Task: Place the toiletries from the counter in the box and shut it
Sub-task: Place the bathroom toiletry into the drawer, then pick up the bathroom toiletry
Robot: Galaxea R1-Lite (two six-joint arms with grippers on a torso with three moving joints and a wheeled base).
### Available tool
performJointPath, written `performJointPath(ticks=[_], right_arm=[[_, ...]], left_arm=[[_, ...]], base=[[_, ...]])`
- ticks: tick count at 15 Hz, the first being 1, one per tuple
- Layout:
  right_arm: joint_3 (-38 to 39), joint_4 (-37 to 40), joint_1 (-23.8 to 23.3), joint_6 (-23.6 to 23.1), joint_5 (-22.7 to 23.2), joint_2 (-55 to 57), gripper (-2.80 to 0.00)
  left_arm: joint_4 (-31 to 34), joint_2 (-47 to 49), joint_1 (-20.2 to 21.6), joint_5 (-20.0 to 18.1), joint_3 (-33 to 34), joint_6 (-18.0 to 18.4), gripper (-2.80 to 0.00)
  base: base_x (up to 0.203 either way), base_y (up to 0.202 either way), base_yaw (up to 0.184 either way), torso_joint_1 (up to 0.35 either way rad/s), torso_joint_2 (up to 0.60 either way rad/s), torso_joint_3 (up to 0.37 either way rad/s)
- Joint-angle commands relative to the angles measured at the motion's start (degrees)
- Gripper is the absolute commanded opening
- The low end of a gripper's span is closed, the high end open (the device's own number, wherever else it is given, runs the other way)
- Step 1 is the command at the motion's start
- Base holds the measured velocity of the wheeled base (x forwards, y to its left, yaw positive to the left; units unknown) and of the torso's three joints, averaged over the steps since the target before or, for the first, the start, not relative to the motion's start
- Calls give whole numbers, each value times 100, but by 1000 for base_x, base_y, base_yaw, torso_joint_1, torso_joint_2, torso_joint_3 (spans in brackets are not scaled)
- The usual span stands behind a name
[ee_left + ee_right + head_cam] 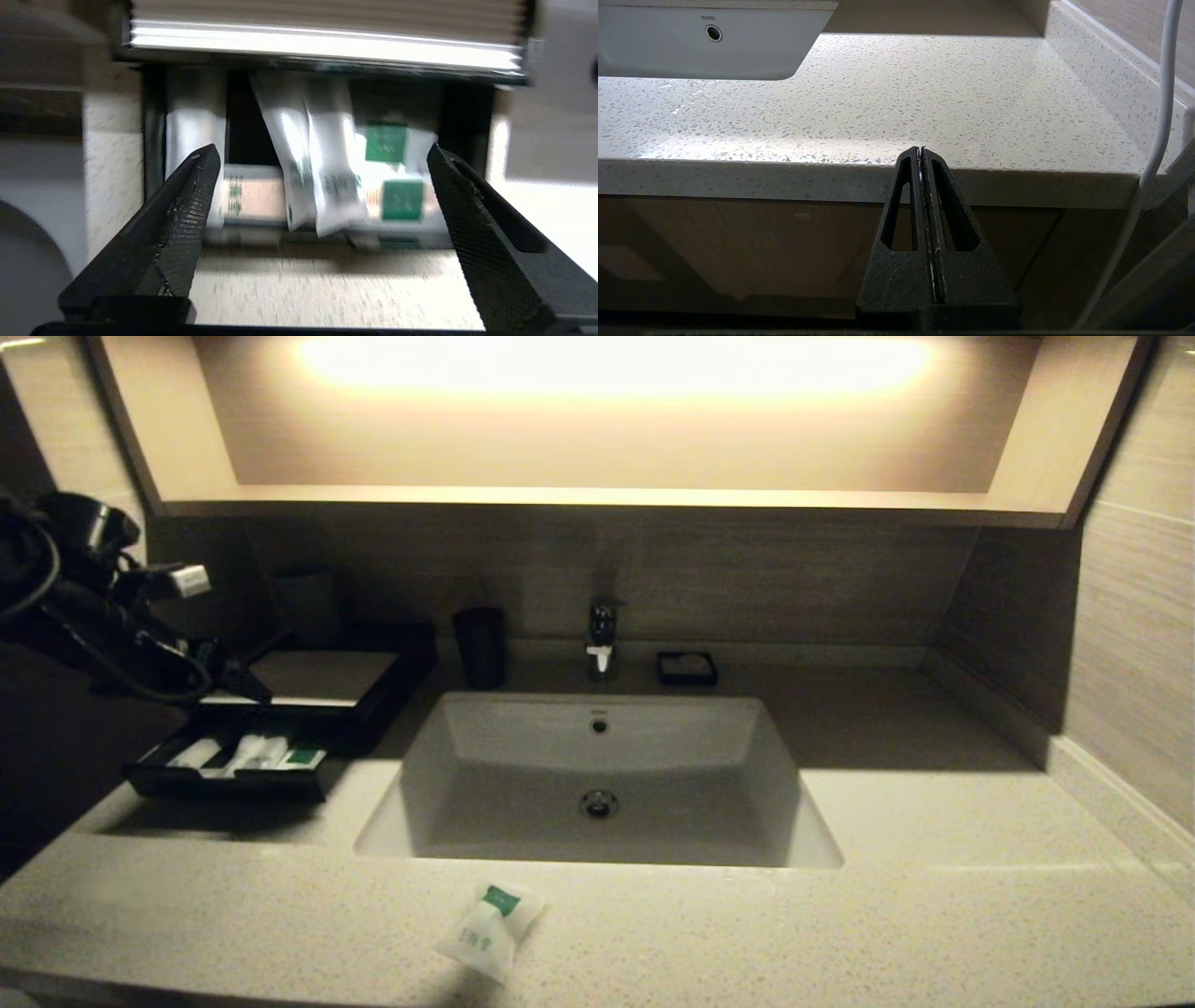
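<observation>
Dim warm scene; overhead strip light (616,364) glares; left-wrist view motion-blurred; corners dark.

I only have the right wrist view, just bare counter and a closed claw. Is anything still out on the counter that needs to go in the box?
Observer: Yes. One squarish packet lies on the counter in front of the sink.
Operator: Is the box open?
Observer: Its tray is pulled out, with several packets lying in it.
Operator: Where is the left claw?
Observer: The left claw is open, over the box, facing the tray.
Operator: And my right claw?
Observer: The right claw does not show in the head view; it sits shut by the counter's front edge.
</observation>
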Motion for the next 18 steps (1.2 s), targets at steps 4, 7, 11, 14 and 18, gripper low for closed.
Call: performJointPath(ticks=[4, 7, 11, 14, 18], right_arm=[[9, 0, 1, -5, 2, -4, -280], [9, 0, 1, -5, 2, 1, -280], [9, 0, 1, -5, 2, -4, -280], [9, 0, 1, -5, 2, 5, -280], [1, 0, 1, -5, 2, -2, -280]], left_arm=[[33, -1119, -17, -386, 526, 9, -280], [32, -1677, -109, -494, 974, 28, -280], [30, -2452, -516, -501, 1768, 31, -280], [-10, -2981, -1155, -508, 2590, 21, -280], [-101, -3425, -2137, -579, 3338, -114, -280]], base=[[0, 0, 0, 0, 0, 0], [0, 0, 0, 0, 0, 0], [0, 0, 0, 0, 0, 0], [0, 0, 0, 0, 0, 0], [0, 0, 0, 0, 0, 0]])
